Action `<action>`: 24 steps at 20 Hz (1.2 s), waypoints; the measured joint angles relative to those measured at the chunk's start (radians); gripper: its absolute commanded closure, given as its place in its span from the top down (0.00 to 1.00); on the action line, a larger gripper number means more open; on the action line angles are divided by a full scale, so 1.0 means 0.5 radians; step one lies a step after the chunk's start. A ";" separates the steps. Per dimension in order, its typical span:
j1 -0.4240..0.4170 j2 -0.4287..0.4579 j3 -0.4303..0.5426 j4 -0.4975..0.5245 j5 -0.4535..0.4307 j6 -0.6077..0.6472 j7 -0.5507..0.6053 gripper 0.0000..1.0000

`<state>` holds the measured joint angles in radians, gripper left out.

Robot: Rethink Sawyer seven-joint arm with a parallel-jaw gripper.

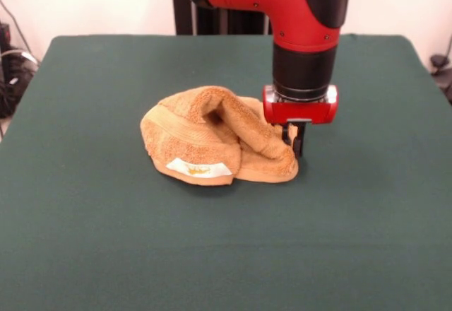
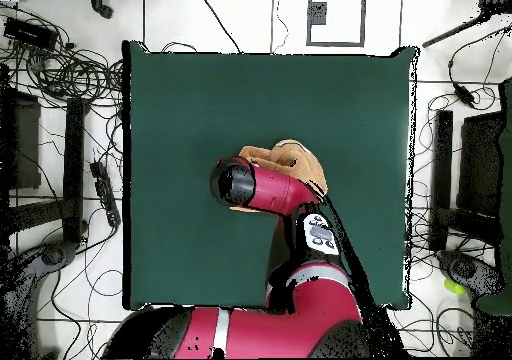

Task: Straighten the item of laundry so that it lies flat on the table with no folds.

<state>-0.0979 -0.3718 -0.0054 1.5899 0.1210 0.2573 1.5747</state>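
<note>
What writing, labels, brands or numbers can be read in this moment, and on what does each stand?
None can be read.
White label on the orange-tan towel: yellow print, too blurred to read.
Grey panel on the robot arm, overhead view: dark marks, too small to read.
Green table, red pincer: no text visible.

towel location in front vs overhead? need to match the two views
Front view: the towel lies bunched near the table's middle, white label on its near edge, end effector at its right side.
Overhead view: only part of the towel shows, just above centre, the rest hidden under the arm.
Shared landmark: the red wrist, right at the towel in both views.
</note>
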 measured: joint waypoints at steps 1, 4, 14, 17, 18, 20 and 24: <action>0.000 0.000 0.000 0.000 0.000 -0.002 0.000 0.00; 0.000 0.001 0.000 0.000 0.000 -0.005 0.000 0.00; -0.001 0.000 0.001 0.000 0.000 -0.005 0.000 0.00; -0.003 0.001 0.001 0.001 0.012 0.000 0.000 0.00; -0.001 0.001 0.000 0.001 0.025 0.006 0.000 0.00; 0.011 0.001 -0.002 0.000 0.062 0.017 0.000 0.00; 0.097 0.001 -0.022 0.000 0.165 0.020 0.011 0.00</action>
<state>-0.0496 -0.3715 -0.0165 1.5899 0.2035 0.2676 1.5803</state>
